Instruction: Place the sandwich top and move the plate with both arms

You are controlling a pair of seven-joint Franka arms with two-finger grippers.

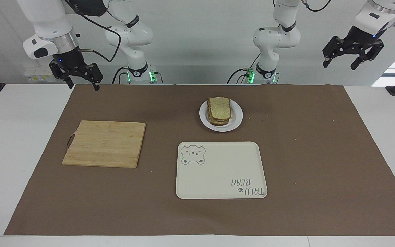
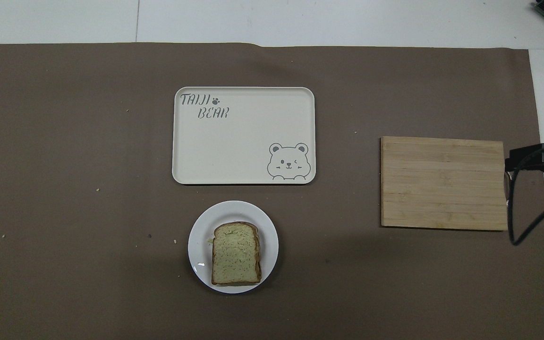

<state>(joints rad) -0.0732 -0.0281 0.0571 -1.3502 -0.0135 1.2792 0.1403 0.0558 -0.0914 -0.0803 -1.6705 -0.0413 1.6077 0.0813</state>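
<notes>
Sandwich top on stack on plate, nearer robots than tray.
Left gripper and right gripper both open, empty, raised over opposite bench ends.

A robotics lab is showing here: two white arms are standing bolted at a white surface under brown paper, cables trailing
</notes>
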